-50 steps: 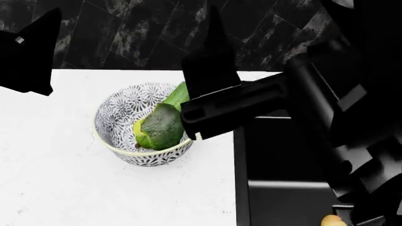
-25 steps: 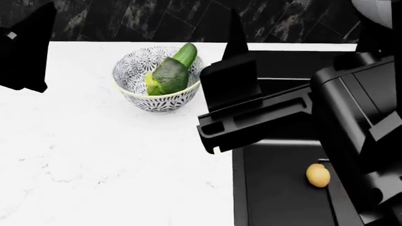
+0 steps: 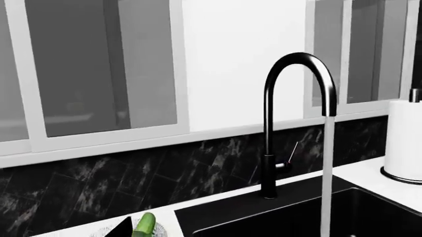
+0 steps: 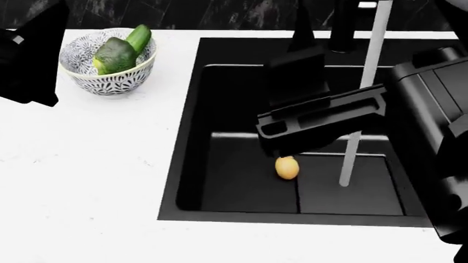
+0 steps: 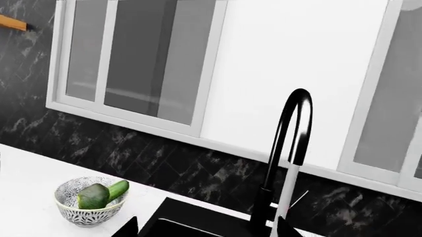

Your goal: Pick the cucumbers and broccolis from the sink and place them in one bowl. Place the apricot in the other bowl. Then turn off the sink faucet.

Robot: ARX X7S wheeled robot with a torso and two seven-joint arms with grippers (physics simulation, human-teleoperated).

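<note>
So far: the vegetable half looks finished; fruit and tap remain.
Bowl (image 4: 108, 68): on the counter, well off to the left of the right gripper (image 4: 292, 118), holding a cucumber (image 4: 139, 37) and a dark green piece (image 4: 114, 55) I take for broccoli.
Sink (image 4: 219, 159): I see no greens left in the basin, though the right arm hides part of it.
Apricot (image 4: 286, 167): on the sink floor, just below and beyond the right gripper, untouched.
Second bowl: not in any view, so its place is unknown.
Faucet (image 3: 290, 123): running; the water stream (image 4: 358, 115) falls just to the right of the right gripper.
Right gripper: hangs over the basin with nothing visibly in it; its fingers are too dark to tell wide from narrow.
Left gripper (image 4: 29, 60): over the counter at far left, well apart from the sink; its opening cannot be told either.
Left to do: lift the apricot, bowl it, shut off the tap.
</note>
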